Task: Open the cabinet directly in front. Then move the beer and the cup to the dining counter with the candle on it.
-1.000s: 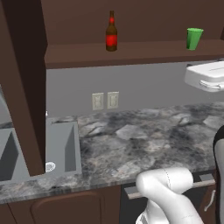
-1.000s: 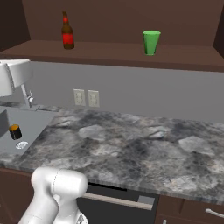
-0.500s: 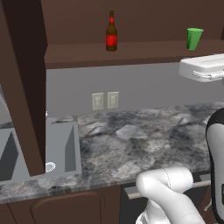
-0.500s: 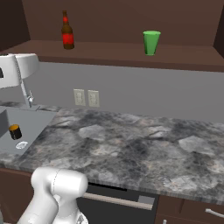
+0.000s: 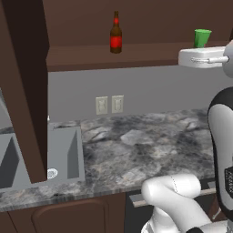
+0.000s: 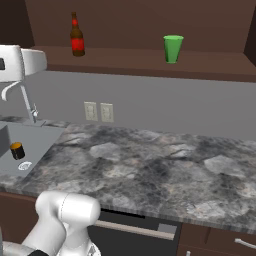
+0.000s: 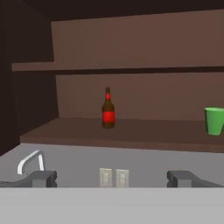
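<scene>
Beer (image 7: 108, 113) is seen upright on the cabinet (image 5: 27, 91) shelf, well apart from the cup (image 7: 214, 120). The released hand (image 7: 111, 178) has been raised toward the beer, so grasping is judged next.

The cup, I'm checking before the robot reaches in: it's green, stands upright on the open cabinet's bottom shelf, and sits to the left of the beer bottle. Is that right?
Not quite. The green cup stands to the right of the beer bottle, not the left. The right base view shows both upright and well apart on the cabinet's bottom shelf; the hand view shows the same order.
</scene>
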Robot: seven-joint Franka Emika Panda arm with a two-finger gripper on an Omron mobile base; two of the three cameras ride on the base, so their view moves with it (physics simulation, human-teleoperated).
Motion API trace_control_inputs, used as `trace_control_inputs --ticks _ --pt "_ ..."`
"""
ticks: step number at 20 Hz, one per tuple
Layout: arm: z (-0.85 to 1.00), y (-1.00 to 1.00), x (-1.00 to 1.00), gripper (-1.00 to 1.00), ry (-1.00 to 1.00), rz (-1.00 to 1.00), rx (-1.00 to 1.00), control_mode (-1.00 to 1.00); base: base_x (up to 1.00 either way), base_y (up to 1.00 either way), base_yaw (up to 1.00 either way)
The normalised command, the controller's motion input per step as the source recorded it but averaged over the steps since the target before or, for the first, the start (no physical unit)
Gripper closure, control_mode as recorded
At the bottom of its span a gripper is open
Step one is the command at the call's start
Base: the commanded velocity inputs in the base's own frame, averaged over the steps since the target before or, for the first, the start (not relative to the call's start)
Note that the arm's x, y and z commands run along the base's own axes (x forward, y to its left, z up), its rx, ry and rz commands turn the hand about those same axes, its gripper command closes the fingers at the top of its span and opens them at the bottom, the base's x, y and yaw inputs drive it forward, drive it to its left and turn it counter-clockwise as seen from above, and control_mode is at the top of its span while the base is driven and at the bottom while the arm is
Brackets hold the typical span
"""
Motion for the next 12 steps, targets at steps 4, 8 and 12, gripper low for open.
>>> trace_control_inputs --ticks 4,8,12 --pt "0.00 0.00 0.14 -1.00 0.00 0.00 0.07 -1.00 0.00 0.00 0.00" --pt "0.00 0.01 0.20 -1.00 0.00 0.00 0.09 -1.00 0.00 0.00 0.00" --pt "0.00 0.05 0.20 -1.00 -0.07 0.00 0.09 -1.00 0.00 0.00 0.00"
